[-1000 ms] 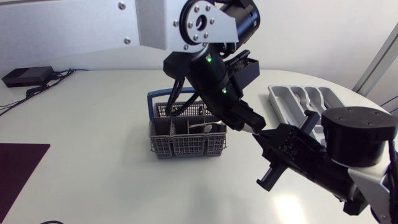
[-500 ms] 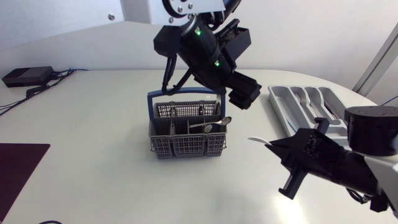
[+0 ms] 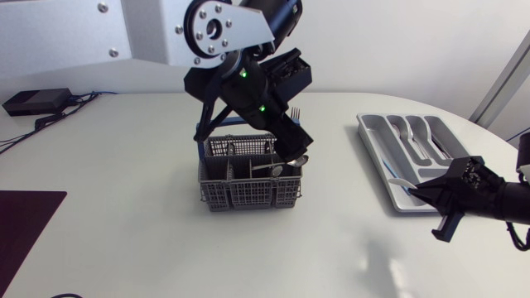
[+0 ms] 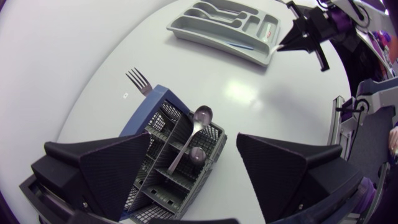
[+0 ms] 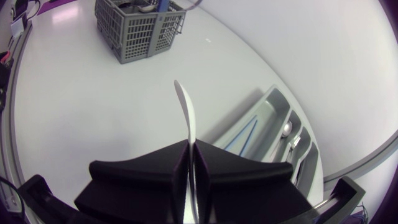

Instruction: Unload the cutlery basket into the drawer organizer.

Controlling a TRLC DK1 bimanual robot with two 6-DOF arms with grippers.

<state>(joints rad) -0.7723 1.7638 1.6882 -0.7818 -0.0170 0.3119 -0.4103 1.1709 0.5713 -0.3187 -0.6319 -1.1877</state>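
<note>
One white utensil (image 5: 185, 109) sits clamped in my right pincer (image 5: 190, 149). I'd level it over the drawer organizer (image 3: 369, 134) at three o'clock. My left pincer (image 4: 194, 149) is apart.

Logged basket (image 3: 248, 178) as grey moulded plastic lattice, matt, with a blue plastic handle. Read spoons (image 4: 198, 118) inside as polished metal, fork (image 4: 138, 79) as metal too. Found bench (image 3: 124, 207) white, smooth, faint sheen. Took organizer (image 3: 371, 136) for smooth light-grey plastic, semi-gloss. Noted left tool (image 4: 194, 140) and right tool (image 5: 191, 144) matt black, pads (image 4: 112, 168) finely textured. Couldn't settle material of pale utensil (image 5: 186, 112) pinched in right tool: smooth, light sheen.
</note>
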